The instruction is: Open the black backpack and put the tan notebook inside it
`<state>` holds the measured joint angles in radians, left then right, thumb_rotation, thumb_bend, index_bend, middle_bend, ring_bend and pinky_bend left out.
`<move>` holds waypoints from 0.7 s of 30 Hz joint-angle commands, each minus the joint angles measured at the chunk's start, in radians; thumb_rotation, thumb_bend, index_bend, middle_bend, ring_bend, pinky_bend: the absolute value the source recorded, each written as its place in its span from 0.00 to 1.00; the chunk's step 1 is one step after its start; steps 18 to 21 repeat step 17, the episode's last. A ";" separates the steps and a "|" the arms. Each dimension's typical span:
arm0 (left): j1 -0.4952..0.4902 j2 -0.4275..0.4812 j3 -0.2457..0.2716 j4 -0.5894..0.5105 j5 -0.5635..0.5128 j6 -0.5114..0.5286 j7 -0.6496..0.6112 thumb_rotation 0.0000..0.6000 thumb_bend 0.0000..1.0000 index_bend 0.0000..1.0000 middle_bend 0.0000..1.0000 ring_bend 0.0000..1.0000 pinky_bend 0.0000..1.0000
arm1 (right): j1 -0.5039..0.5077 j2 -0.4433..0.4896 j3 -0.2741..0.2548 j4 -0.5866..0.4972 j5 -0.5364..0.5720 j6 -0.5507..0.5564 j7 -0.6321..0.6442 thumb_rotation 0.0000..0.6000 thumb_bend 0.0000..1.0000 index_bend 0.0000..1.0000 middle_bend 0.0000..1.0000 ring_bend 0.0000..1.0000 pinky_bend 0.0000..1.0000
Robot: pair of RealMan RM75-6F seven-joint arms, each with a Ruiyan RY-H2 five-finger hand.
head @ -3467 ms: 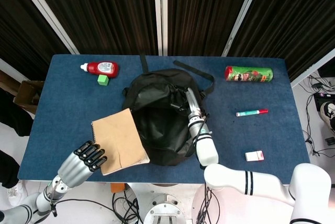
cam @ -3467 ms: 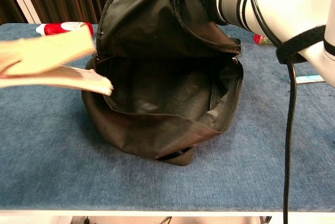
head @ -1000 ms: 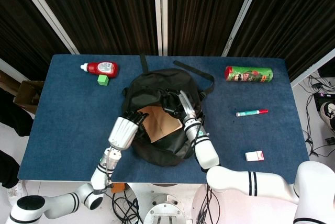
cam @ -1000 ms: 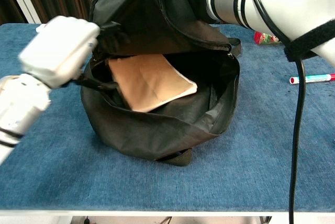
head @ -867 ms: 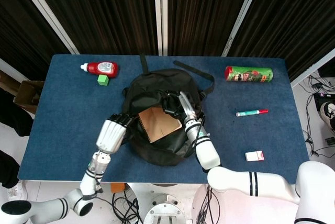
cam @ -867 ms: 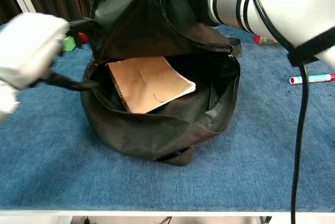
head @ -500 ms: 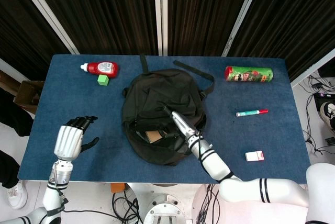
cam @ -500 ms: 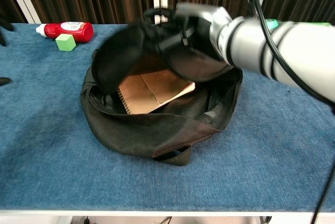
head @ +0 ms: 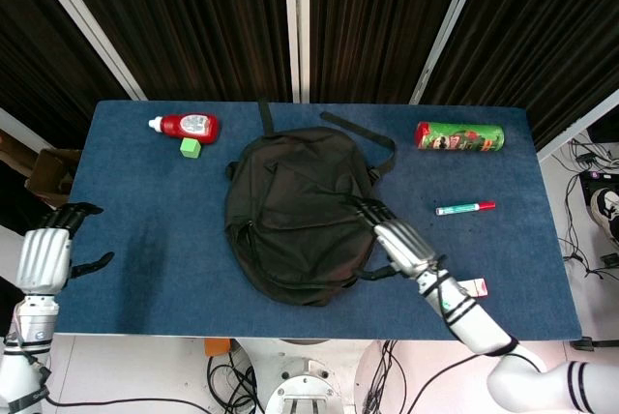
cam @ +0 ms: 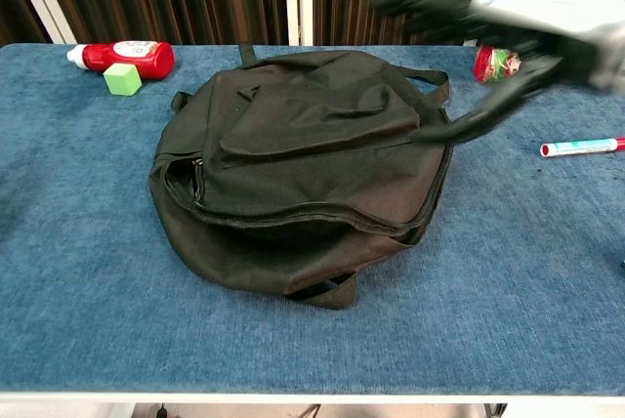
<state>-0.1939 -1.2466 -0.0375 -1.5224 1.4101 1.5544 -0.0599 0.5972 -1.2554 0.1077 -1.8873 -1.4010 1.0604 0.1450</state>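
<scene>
Right hand (head: 398, 243) hovers open beside black backpack (head: 295, 211)'s right edge.

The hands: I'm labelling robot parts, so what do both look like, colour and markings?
Both the left hand and right hand have silver-white backs and black fingers. The glossy white right arm carries black bands; black rings mark the wrist.

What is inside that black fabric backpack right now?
Nothing inside shows. The black fabric backpack lies flat with its flap down over the opening, so its contents are covered in both views. Both the left hand and the right hand are off it.
</scene>
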 commanded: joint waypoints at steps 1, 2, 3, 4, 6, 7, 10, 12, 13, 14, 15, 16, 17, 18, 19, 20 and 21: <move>0.023 0.027 0.009 0.034 0.011 -0.003 -0.022 1.00 0.00 0.30 0.27 0.22 0.26 | -0.112 0.099 -0.053 0.053 -0.074 0.147 -0.072 1.00 0.30 0.00 0.09 0.00 0.00; 0.027 0.036 0.017 0.041 0.020 -0.005 -0.026 1.00 0.00 0.29 0.26 0.21 0.25 | -0.133 0.108 -0.059 0.071 -0.075 0.178 -0.109 1.00 0.32 0.00 0.10 0.00 0.00; 0.036 0.051 0.032 0.047 0.032 -0.010 -0.031 1.00 0.00 0.29 0.25 0.19 0.23 | -0.162 0.117 -0.067 0.091 -0.074 0.216 -0.147 1.00 0.32 0.00 0.10 0.00 0.00; 0.042 0.062 0.041 0.048 0.039 -0.011 -0.035 1.00 0.00 0.27 0.23 0.18 0.22 | -0.184 0.121 -0.072 0.103 -0.071 0.243 -0.163 1.00 0.33 0.00 0.10 0.00 0.00; 0.058 0.076 0.052 0.044 0.048 -0.004 -0.039 1.00 0.00 0.26 0.22 0.17 0.22 | -0.226 0.129 -0.083 0.126 -0.065 0.289 -0.165 1.00 0.33 0.00 0.10 0.00 0.00; 0.069 0.082 0.058 0.040 0.053 0.004 -0.040 1.00 0.00 0.26 0.22 0.17 0.21 | -0.253 0.132 -0.091 0.142 -0.066 0.319 -0.153 1.00 0.33 0.00 0.10 0.00 0.00; 0.107 0.089 0.074 0.027 0.064 0.035 -0.036 1.00 0.00 0.26 0.22 0.17 0.21 | -0.319 0.131 -0.108 0.195 -0.077 0.394 -0.104 1.00 0.33 0.00 0.09 0.00 0.00; 0.128 0.087 0.083 0.020 0.076 0.058 -0.029 1.00 0.00 0.26 0.22 0.17 0.21 | -0.355 0.127 -0.117 0.222 -0.085 0.432 -0.063 1.00 0.33 0.00 0.09 0.00 0.00; 0.140 0.084 0.086 0.015 0.083 0.072 -0.023 1.00 0.00 0.26 0.22 0.17 0.21 | -0.375 0.124 -0.122 0.238 -0.090 0.451 -0.036 1.00 0.33 0.00 0.09 0.00 0.00; 0.147 0.081 0.088 0.013 0.089 0.081 -0.018 1.00 0.00 0.26 0.22 0.17 0.21 | -0.388 0.121 -0.125 0.249 -0.093 0.465 -0.019 1.00 0.33 0.00 0.09 0.00 0.00; 0.159 0.076 0.092 0.007 0.101 0.098 -0.008 1.00 0.00 0.26 0.22 0.17 0.21 | -0.404 0.115 -0.127 0.264 -0.097 0.481 -0.002 1.00 0.33 0.00 0.09 0.00 0.00; 0.166 0.072 0.094 0.003 0.107 0.106 -0.001 1.00 0.00 0.26 0.22 0.17 0.21 | -0.414 0.110 -0.129 0.274 -0.101 0.491 0.008 1.00 0.33 0.00 0.09 0.00 0.00; 0.172 0.069 0.097 0.000 0.114 0.113 0.006 1.00 0.00 0.26 0.22 0.17 0.21 | -0.424 0.106 -0.131 0.282 -0.103 0.498 0.017 1.00 0.33 0.00 0.09 0.00 0.00; 0.172 0.069 0.097 0.000 0.114 0.113 0.006 1.00 0.00 0.26 0.22 0.17 0.21 | -0.424 0.106 -0.131 0.282 -0.103 0.498 0.017 1.00 0.33 0.00 0.09 0.00 0.00; 0.172 0.069 0.097 0.000 0.114 0.113 0.006 1.00 0.00 0.26 0.22 0.17 0.21 | -0.424 0.106 -0.131 0.282 -0.103 0.498 0.017 1.00 0.33 0.00 0.09 0.00 0.00; 0.172 0.069 0.097 0.000 0.114 0.113 0.006 1.00 0.00 0.26 0.22 0.17 0.21 | -0.424 0.106 -0.131 0.282 -0.103 0.498 0.017 1.00 0.33 0.00 0.09 0.00 0.00; 0.172 0.069 0.097 0.000 0.114 0.113 0.006 1.00 0.00 0.26 0.22 0.17 0.21 | -0.424 0.106 -0.131 0.282 -0.103 0.498 0.017 1.00 0.33 0.00 0.09 0.00 0.00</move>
